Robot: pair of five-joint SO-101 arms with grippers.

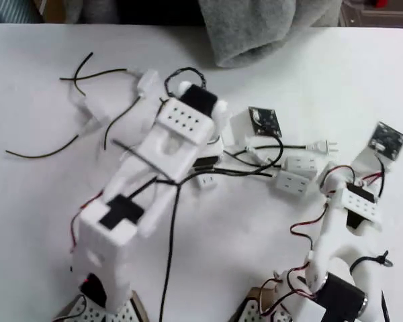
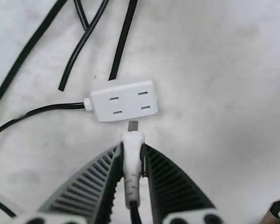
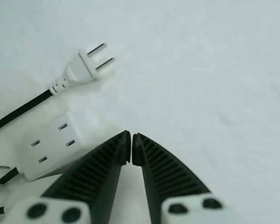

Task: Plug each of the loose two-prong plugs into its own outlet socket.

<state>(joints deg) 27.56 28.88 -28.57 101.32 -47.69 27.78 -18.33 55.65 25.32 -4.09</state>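
White worktop (image 1: 363, 60) seen from above. A grey cloth (image 1: 255, 30) overlaps its far edge. A loose two-prong plug (image 3: 86, 65) on a black cord (image 3: 18, 112) lies flat, its prongs pointing away from the white outlet block (image 3: 49, 144) near it. A second outlet block (image 1: 292, 182) lies just beside that one. A third outlet block (image 2: 123, 101) rests slots-up among black cables (image 2: 84, 37). Loose black wires (image 1: 40, 151) trail over the worktop on the left arm's side.

White desk (image 1: 363, 74), matte surface, evenly lit, no hard shadows. Grey cloth (image 1: 255, 27) lies bunched over the desk's far edge. Dark space behind the far edge; contents indistinct.
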